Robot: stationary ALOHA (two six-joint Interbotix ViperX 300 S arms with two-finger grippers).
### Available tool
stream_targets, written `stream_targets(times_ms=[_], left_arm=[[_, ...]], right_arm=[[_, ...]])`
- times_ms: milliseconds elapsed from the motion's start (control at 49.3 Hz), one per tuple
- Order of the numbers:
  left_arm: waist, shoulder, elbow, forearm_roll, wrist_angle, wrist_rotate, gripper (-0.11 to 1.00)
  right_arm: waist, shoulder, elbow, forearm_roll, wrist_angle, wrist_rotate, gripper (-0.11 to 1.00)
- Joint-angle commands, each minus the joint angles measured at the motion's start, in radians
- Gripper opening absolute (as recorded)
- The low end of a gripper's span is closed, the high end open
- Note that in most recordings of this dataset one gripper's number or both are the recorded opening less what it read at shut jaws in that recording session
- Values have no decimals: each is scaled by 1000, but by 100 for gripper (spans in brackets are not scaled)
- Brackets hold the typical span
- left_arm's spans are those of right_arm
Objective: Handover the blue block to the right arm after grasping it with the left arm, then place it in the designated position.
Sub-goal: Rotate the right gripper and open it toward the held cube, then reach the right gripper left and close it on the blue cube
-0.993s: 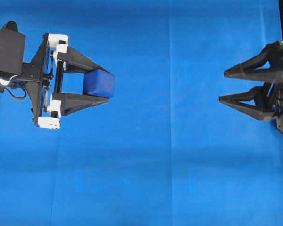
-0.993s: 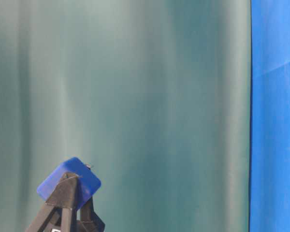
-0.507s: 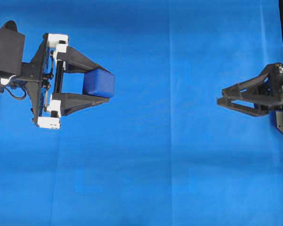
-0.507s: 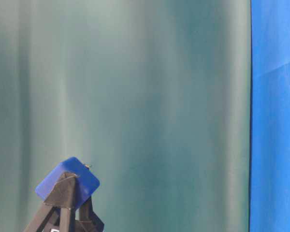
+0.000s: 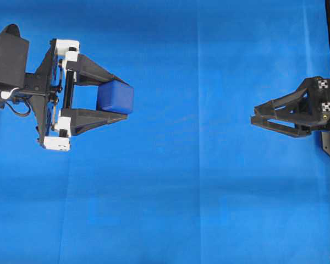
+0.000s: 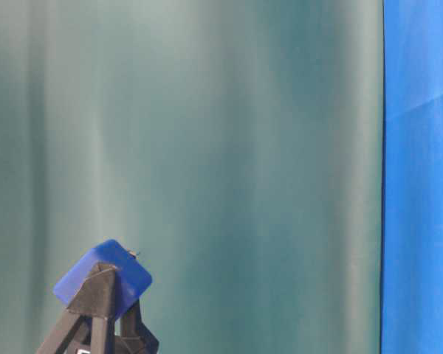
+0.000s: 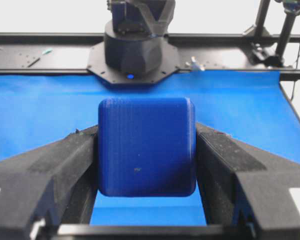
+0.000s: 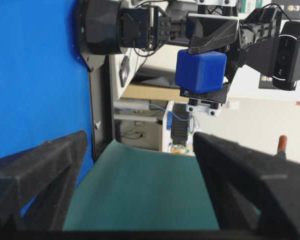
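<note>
Blue cloth (image 5: 198, 181) covers the bench beneath me. My left pincer (image 5: 121, 99) grips the blue block (image 5: 116, 98) aloft (tips only); my right pincer (image 5: 254, 119), spread wide and empty, waits well apart. I should approach squarely, taking the block's free faces.

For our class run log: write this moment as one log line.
phase: pre-handover | left hand: shut on blue block, raised | right hand: open, empty, apart from block | cloth: blue
</note>
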State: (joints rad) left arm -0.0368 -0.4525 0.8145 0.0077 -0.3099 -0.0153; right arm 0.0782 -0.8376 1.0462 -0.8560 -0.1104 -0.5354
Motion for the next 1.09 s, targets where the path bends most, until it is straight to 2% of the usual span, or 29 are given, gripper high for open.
stream_targets(times_ms=[0, 851, 1074], left_arm=[[-3, -5, -18, 0, -11, 0, 49], [-3, -6, -17, 0, -11, 0, 49], [-3, -6, -18, -2, -11, 0, 49]], right_arm=[[3, 2, -28, -2, -3, 3, 92], [3, 2, -46, -2, -5, 5, 92], [3, 41, -81, 5, -6, 6, 92]])
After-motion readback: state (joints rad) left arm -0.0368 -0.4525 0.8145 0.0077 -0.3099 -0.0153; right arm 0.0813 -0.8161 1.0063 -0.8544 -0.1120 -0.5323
